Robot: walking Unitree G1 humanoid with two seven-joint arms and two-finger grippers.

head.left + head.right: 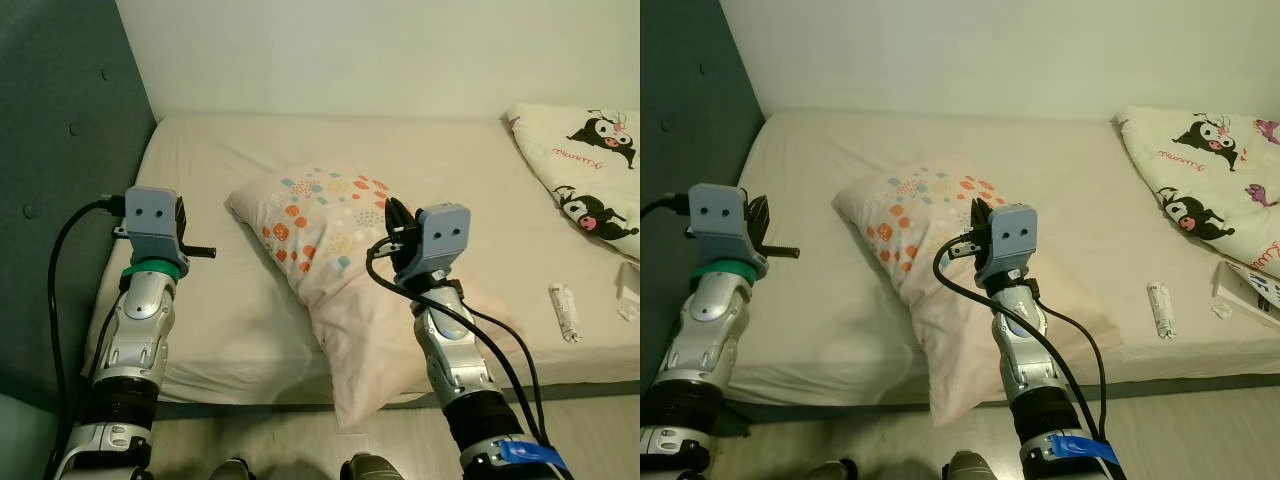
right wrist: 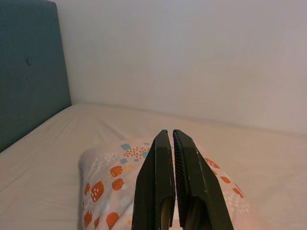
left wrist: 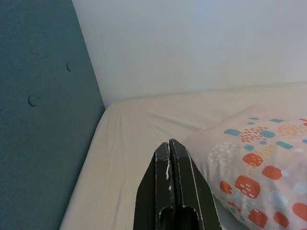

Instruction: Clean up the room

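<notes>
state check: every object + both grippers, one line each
pillow: lying askew on the bed, one corner hanging over the front edge
blanket: bunched at the bed's right end
small white tube: lying flat on the sheet
left gripper: shut, empty
right gripper: shut, empty, above the pillow

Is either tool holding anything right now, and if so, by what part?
Nothing is held. The left tool and right tool are both shut on nothing, raised above the bed.

Head cams down; wrists share pillow (image 3: 261, 167).
</notes>
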